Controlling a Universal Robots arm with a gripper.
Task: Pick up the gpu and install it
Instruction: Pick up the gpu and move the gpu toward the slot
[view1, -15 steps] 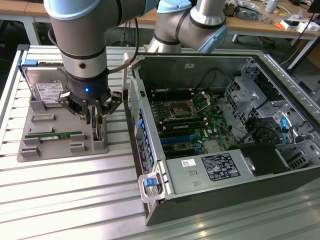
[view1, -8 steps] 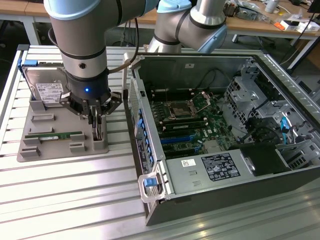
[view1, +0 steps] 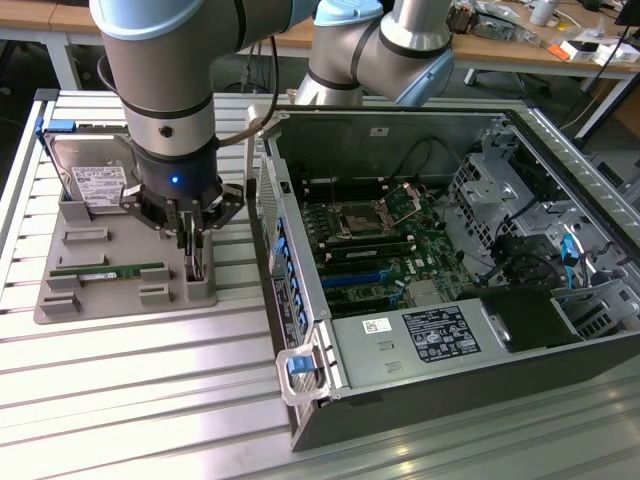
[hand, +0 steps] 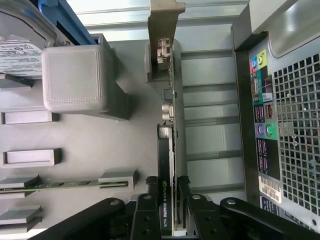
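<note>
At exterior view's left, gripper sits closed on gpu, card standing edge-up in grey tray slot. Rec: lift straight up, grip square, so bracket clears w/o snagging.

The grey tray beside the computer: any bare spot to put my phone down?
Bare tray lies between the hard drive and memory stick. Roomier: the slatted table, nearer the exterior camera than tray and computer case. Crowded where the hand clamps the gpu.
</note>
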